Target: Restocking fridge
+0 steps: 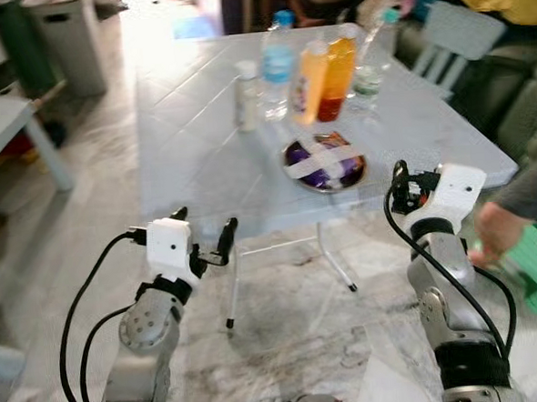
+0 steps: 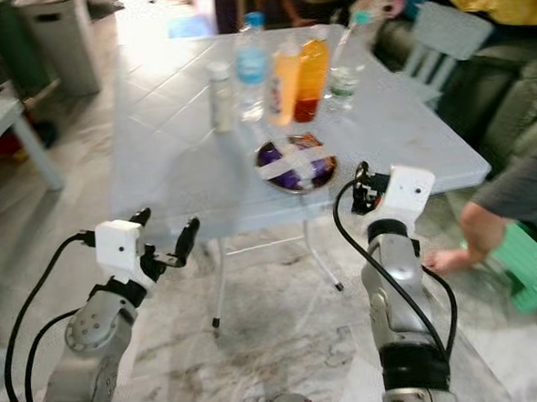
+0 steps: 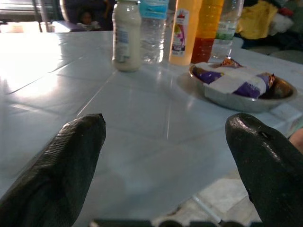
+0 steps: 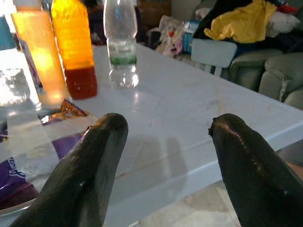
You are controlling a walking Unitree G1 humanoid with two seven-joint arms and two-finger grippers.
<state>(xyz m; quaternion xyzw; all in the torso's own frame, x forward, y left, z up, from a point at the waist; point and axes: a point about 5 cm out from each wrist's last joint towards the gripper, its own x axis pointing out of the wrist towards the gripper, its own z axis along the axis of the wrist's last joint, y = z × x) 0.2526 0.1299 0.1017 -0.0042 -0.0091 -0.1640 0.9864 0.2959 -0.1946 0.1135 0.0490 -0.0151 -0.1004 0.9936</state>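
We see the left gripper (image 1: 203, 234) with its fingers spread wide and empty, held at the near edge of the pale table (image 1: 193, 160). The right gripper (image 4: 163, 156) also has its fingers apart, holding nothing, at the table's near right corner. On the table, a metal bowl (image 1: 325, 166) of purple snack packets sits near that edge. Beyond it stand a white jar (image 1: 247, 95), a water bottle (image 1: 277, 62), two orange juice bottles (image 1: 323, 77) and a clear bottle (image 1: 369, 60). A person's bare leg and foot show beside the table's right edge.
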